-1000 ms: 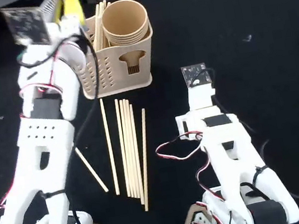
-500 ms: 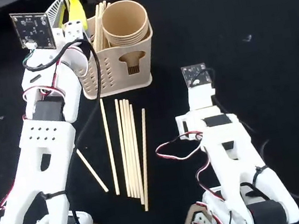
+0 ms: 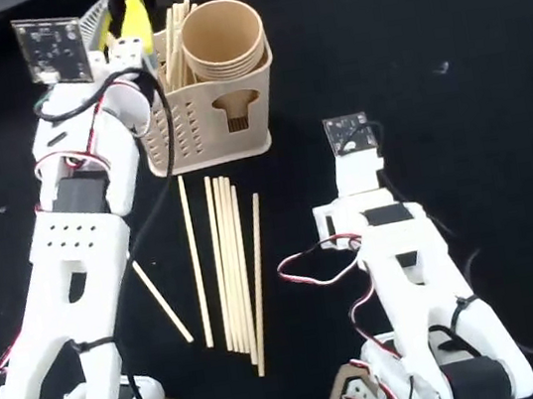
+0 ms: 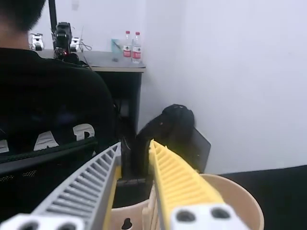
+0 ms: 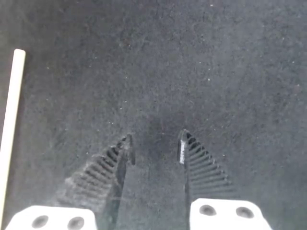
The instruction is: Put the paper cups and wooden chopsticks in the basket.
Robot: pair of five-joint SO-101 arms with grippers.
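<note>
Several pale chopsticks (image 3: 228, 265) are laid mid-frame below the basket (image 3: 196, 130) of nested tan paper cups (image 3: 223, 40); left gripper (image 4: 134, 143) and right gripper (image 5: 156, 143) are held parted, empty.

White wall (image 4: 230, 72), dark desk (image 4: 108, 60), black tabletop (image 3: 427, 65)

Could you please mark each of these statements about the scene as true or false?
1. The paper cups sit stacked inside the basket. True.
2. Every wooden chopstick is in the basket. False: several chopsticks lie on the table in front of the basket.
3. The right gripper holds a chopstick. False: it is open and empty over bare table, with one chopstick lying off to its side.
4. The left gripper is up near the basket's rim, open, with nothing between its fingers. True.
</note>
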